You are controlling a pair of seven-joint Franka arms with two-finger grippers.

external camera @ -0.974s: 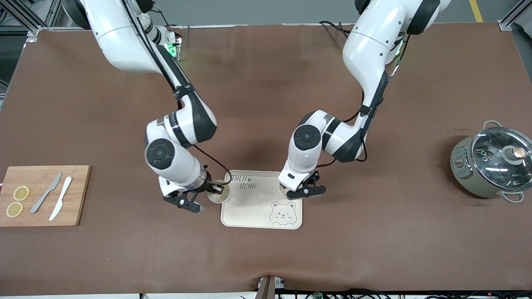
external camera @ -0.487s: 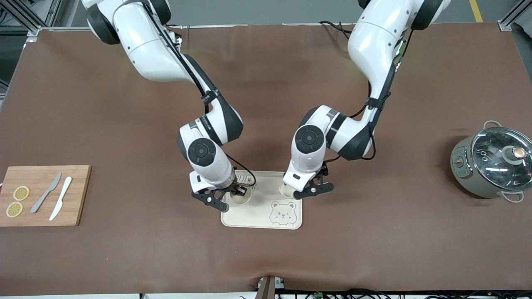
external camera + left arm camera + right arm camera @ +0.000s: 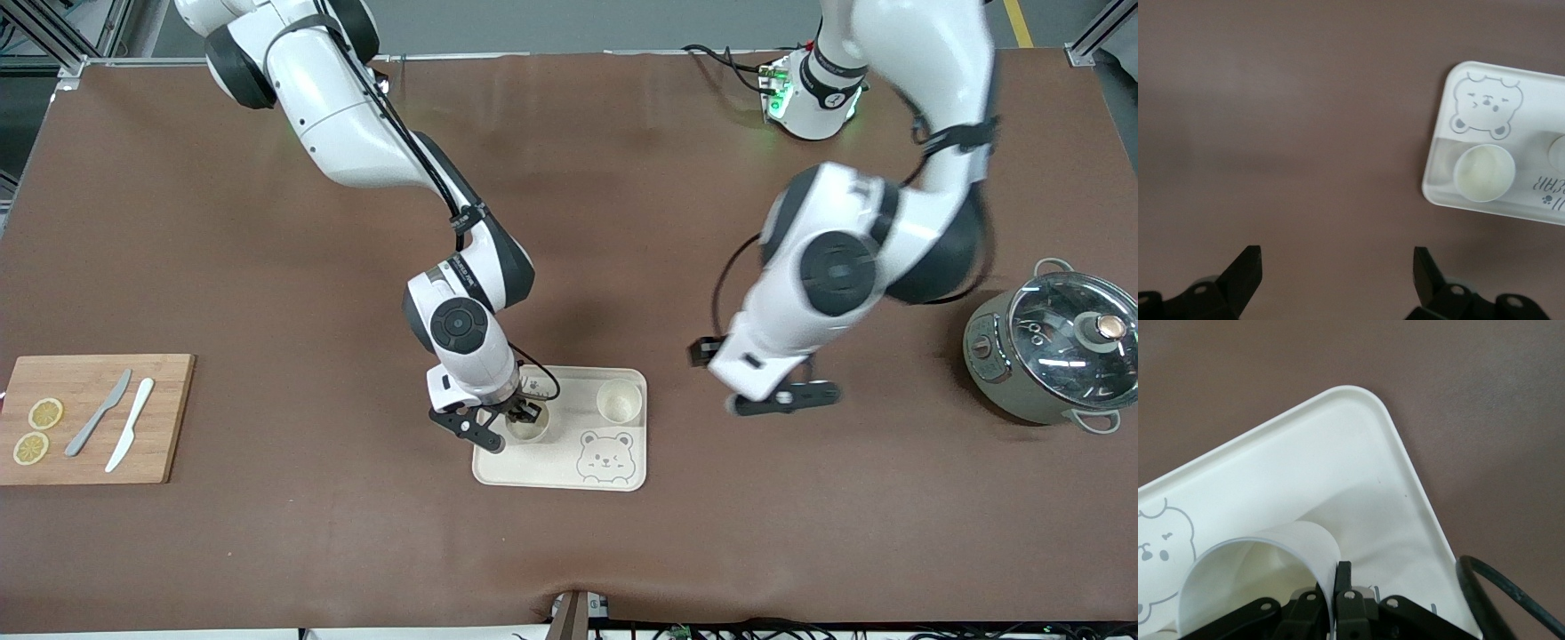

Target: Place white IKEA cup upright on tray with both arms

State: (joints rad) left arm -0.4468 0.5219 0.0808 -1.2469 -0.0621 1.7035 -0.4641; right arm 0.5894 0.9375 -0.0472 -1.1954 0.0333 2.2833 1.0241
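The left gripper (image 3: 782, 402) has let go of 1 cup (image 3: 619, 401) on the tray (image 3: 569, 471) and lifted clear over bare table, while the right gripper (image 3: 502, 425) carries the other cup (image 3: 526, 425) farther over the tray.

- Tray (image 3: 569, 471): cream-white, printed with grey lettering and a grey cartoon bear face (image 3: 605, 456).
- Two cups (image 3: 619, 401) (image 3: 526, 427): white, seen on the tray.
- Table (image 3: 267, 267): covered in plain brown.
- Arms (image 3: 356, 142) (image 3: 889, 240): white with black joint bands and black cables.
- Grippers (image 3: 500, 425) (image 3: 782, 402): black.
- Board (image 3: 160, 462): light wood grain.
- Lemon slices (image 3: 37, 430): yellow with pale centres.
- Knives: one grey (image 3: 98, 412), one white (image 3: 130, 424).
- Pot (image 3: 1049, 351): olive-grey body, clear glass lid, copper-coloured knob.
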